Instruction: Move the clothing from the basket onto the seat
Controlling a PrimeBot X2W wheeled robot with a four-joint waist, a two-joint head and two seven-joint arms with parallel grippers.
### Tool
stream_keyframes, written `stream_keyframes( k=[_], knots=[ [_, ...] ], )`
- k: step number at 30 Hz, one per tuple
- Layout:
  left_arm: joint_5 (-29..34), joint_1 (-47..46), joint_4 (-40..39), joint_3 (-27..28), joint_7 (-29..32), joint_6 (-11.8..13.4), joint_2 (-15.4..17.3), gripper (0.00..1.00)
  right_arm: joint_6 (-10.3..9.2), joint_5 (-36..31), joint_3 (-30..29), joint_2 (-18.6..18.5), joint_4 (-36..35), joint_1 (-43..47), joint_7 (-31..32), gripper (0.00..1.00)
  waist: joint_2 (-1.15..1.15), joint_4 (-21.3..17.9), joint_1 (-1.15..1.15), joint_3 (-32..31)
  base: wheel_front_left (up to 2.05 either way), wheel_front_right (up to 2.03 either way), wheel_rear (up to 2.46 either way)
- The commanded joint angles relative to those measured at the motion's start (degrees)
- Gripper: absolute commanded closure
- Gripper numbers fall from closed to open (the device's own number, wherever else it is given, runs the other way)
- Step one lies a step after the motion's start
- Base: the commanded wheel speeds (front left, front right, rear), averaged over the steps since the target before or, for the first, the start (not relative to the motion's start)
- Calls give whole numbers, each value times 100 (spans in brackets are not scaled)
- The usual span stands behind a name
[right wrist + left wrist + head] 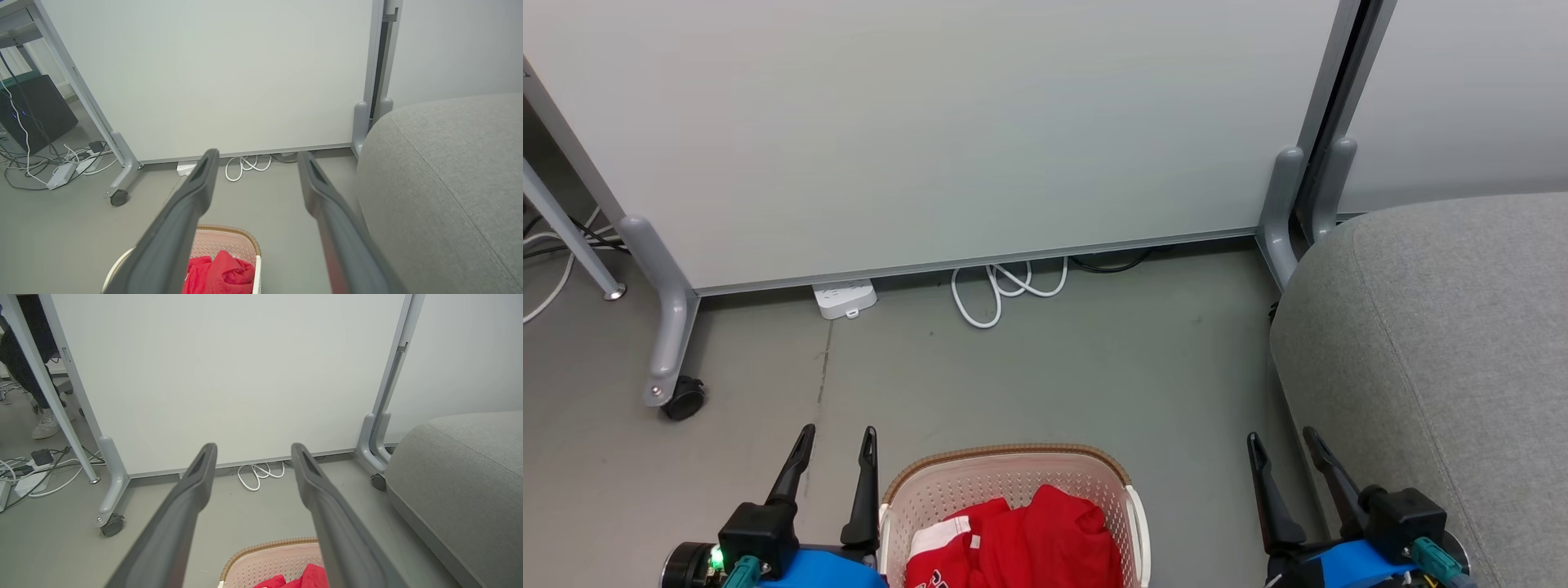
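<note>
Left gripper (839, 430) and right gripper (1281, 434) stood open, empty; pinching clothing (1021, 539) against the basket (1013, 451) wall risked lifting both.

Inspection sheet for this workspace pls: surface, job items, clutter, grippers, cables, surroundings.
Surface: grey floor.
Job's things: basket on the floor between the grippers, red clothing inside; grey seat at right, nothing seen on it.
Clutter: white power strip at the foot of the panel.
Grippers: left gripper and right gripper open, fingers empty.
Cables: white cable looped under the panel; more cables tangled far left.
Surroundings: panel is a wheeled partition; a person's shoe beyond it, left.
</note>
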Motion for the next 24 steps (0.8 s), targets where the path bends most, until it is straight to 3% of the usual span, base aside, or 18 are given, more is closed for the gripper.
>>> stream_keyframes(
  k=[1, 12, 24],
  knots=[
    [2, -23, 14, 21, -28, 19, 33, 0, -2, 14, 11, -19, 15, -19, -34, 0, 0, -2, 0, -4, 0, 0, 0],
    [233, -419, 235, -66, -28, -188, 60, 0, -2, -1, -1, -19, -27, -147, -34, 0, 0, -41, 0, 208, 0, 0, 0],
    [607, -1789, 1435, -591, -24, -518, 447, 0, -2, -30, 56, -17, -135, -645, -31, 0, 0, -383, 0, 1109, 0, 0, 0]
  ],
)
